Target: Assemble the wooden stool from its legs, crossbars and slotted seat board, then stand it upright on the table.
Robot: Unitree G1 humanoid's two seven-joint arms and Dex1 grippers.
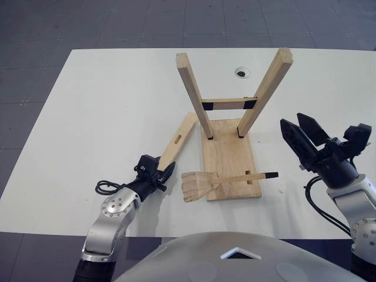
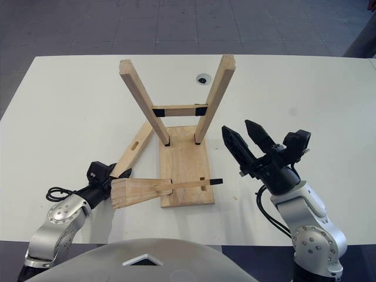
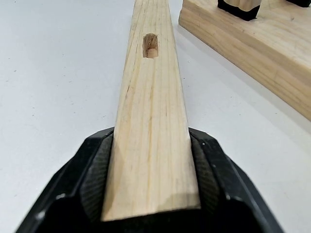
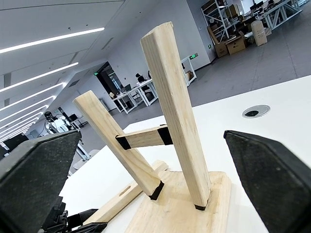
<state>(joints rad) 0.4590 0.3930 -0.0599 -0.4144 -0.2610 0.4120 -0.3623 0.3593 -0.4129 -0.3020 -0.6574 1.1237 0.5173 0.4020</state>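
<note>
On the counter [image 1: 106,117] I see the seat board [image 1: 226,158] lying flat. Two legs [image 1: 195,97] stand in it, joined by a crossbar [image 1: 228,104]. A loose leg [image 1: 182,132] lies just left of the board, and my left jaws are clamped on its near end. My right jaws hang apart, right of the board.

Seat board [image 1: 226,161] flat; two legs [image 1: 194,94] upright in it, crossbar [image 1: 229,104] between; third leg [image 1: 178,141] beside; fourth leg [image 1: 202,183] upright at the near end.

Open-plan lab hall — a workshop-like space.
Ceiling light strips [image 4: 53,41], desks [image 4: 144,93], shelving racks [image 4: 222,12] and cardboard boxes [image 4: 236,44] are seen beyond the white tabletop [image 1: 106,117], grey floor tiles [image 1: 117,23] around it.
</note>
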